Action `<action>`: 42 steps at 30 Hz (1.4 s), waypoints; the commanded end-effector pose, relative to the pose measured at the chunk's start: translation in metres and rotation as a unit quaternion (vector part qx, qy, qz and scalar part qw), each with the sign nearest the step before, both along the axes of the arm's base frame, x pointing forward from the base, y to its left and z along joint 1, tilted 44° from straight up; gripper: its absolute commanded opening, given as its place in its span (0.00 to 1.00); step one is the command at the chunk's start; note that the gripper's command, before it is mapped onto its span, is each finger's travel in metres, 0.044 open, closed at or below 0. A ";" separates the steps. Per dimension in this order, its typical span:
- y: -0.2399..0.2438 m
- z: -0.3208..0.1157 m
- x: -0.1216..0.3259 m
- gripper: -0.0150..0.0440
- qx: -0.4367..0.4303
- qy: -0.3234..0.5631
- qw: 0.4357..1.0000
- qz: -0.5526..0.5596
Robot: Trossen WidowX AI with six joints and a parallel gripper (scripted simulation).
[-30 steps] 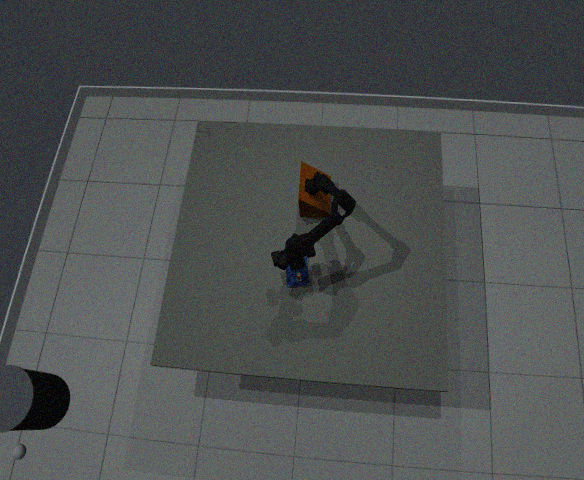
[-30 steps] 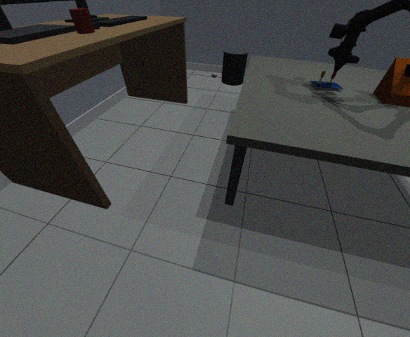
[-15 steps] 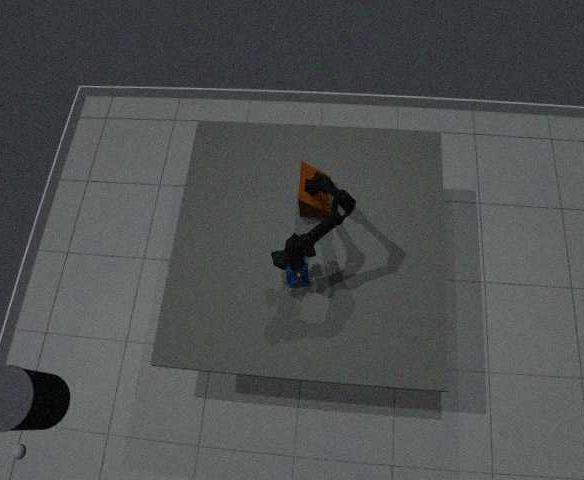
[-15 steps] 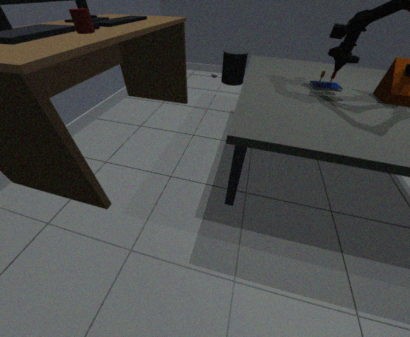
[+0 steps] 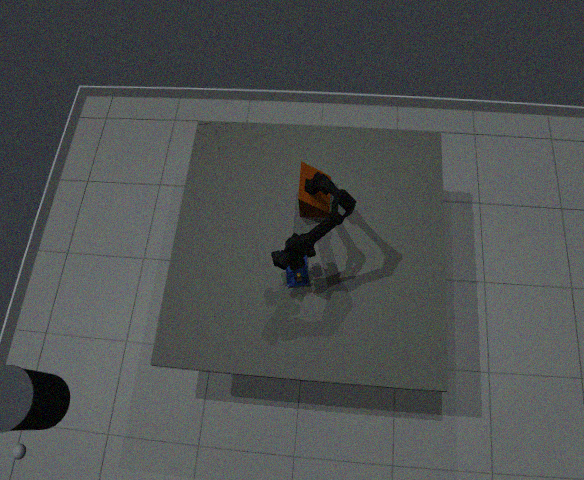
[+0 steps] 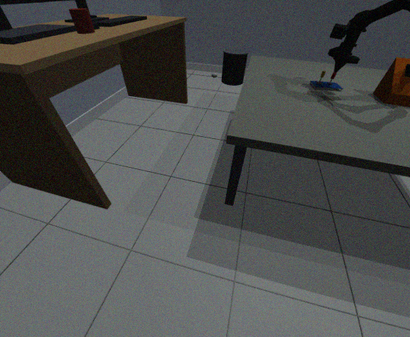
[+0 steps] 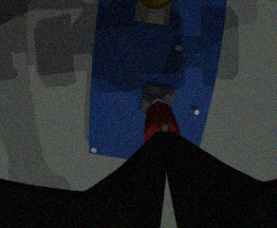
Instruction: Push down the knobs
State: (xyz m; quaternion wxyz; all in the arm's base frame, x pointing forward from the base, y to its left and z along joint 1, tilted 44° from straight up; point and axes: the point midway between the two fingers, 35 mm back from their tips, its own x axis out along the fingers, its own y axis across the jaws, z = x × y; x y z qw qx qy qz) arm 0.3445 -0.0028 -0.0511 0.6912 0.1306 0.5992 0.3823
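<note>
The blue circuit board (image 5: 292,282) (image 6: 315,84) (image 7: 115,116) stands on the table. The red knob (image 6: 333,75) (image 7: 159,116) stands above its potentiometer (image 7: 151,90), with thin shaft visible below it in the exterior view. The yellow knob (image 5: 298,276) (image 6: 323,74) (image 7: 155,3) stands on its shaft at the other end of the board, also raised, and is cut off at the wrist view's top. My gripper (image 6: 334,72) (image 7: 164,140) is shut with nothing between its fingers. Its tips are at the top of the red knob and seem to touch it. Both potentiometers appear in place on the board.
The orange block (image 5: 310,210) (image 6: 403,97) stands at the arm's base. The arm reaches over the board from that side and casts shadows on the table (image 5: 230,320) (image 6: 288,123). A wooden desk (image 6: 154,29) with a red cup (image 6: 83,22) and a black bin (image 6: 234,69) stand apart from the table.
</note>
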 end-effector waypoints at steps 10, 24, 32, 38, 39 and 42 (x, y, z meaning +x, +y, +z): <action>0.010 -0.007 0.001 0.25 0.002 0.000 1.000 0.003; 0.014 -0.012 0.000 0.25 0.003 0.000 1.000 0.003; 0.017 -0.015 0.000 0.25 0.003 0.000 1.000 0.003; 0.017 -0.015 0.000 0.25 0.003 0.000 1.000 0.003; 0.017 -0.015 0.000 0.25 0.003 0.000 1.000 0.003; 0.017 -0.015 0.000 0.25 0.003 0.000 1.000 0.003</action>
